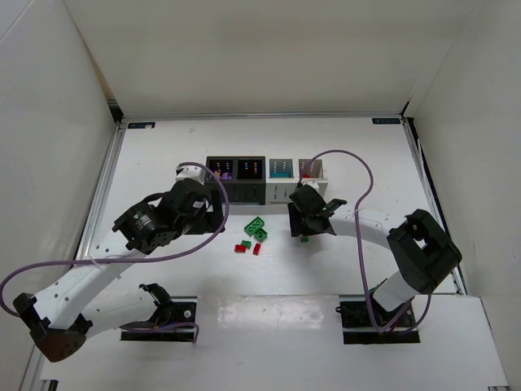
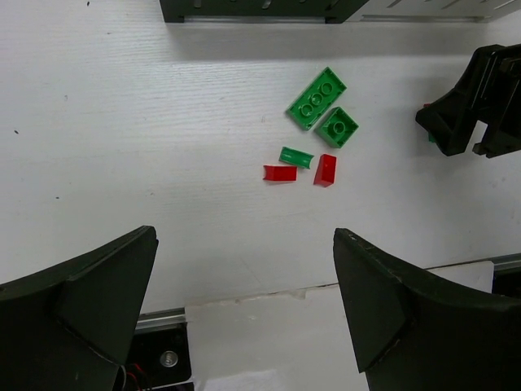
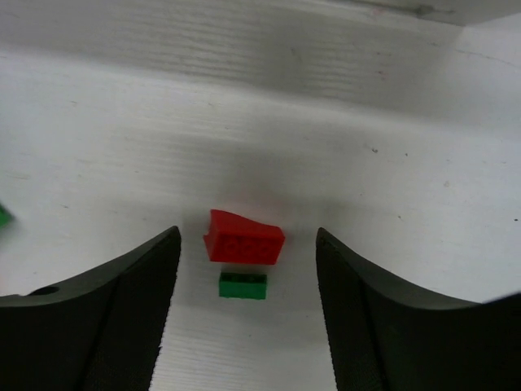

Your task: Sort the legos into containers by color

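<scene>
Right end effector is released, fingers spread wide, low over the bench just in front of the row of bins. A red brick and a small green brick lie just beside each other on the bench between its fingers, neither grasped. Left end effector is also released and empty. A loose cluster lies ahead of it, well clear of its fingers: long green brick, square green brick, green sliver and two red pieces. The cluster sits between both arms, near the bins.
</scene>
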You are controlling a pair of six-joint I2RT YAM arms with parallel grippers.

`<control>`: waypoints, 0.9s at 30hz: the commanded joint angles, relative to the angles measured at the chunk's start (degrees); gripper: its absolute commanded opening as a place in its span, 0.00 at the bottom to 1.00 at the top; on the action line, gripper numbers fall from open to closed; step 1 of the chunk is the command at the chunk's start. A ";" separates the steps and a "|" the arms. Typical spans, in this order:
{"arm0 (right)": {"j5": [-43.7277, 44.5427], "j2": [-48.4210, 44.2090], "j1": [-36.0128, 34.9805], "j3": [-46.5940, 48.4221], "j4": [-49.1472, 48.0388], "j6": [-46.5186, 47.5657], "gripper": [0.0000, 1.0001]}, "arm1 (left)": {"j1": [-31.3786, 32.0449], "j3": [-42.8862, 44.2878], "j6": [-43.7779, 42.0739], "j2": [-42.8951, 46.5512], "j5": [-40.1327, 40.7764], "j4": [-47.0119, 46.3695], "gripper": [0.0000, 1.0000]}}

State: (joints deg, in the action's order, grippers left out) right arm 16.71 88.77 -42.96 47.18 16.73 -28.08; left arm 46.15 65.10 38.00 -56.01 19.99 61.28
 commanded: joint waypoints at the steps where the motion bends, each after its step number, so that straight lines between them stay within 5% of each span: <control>1: 0.08 0.35 -0.36 -1.21 -2.05 -0.84 0.67 | 0.17 0.47 0.24 -0.59 0.84 0.07 1.00; 7: 0.87 1.75 -0.81 -0.86 -2.14 -1.63 0.57 | 0.08 0.29 0.41 -0.86 0.49 -0.19 1.00; 11: -0.01 2.19 -0.55 -0.51 -2.23 -2.07 0.41 | 0.08 0.73 0.41 -0.94 0.49 -0.28 1.00; 22: 3.06 -0.96 -3.53 1.51 2.07 -2.43 0.29 | -0.01 0.99 0.41 -1.03 0.49 -0.19 1.00; 27: 4.29 -10.25 -3.71 7.75 8.48 1.25 0.29 | 0.08 0.82 0.41 -1.03 0.75 -0.54 1.00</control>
State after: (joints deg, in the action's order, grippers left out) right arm 18.52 86.04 -46.52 49.19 21.54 -29.15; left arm 46.15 65.10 38.02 -57.28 20.10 61.25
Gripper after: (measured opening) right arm 0.416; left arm 0.998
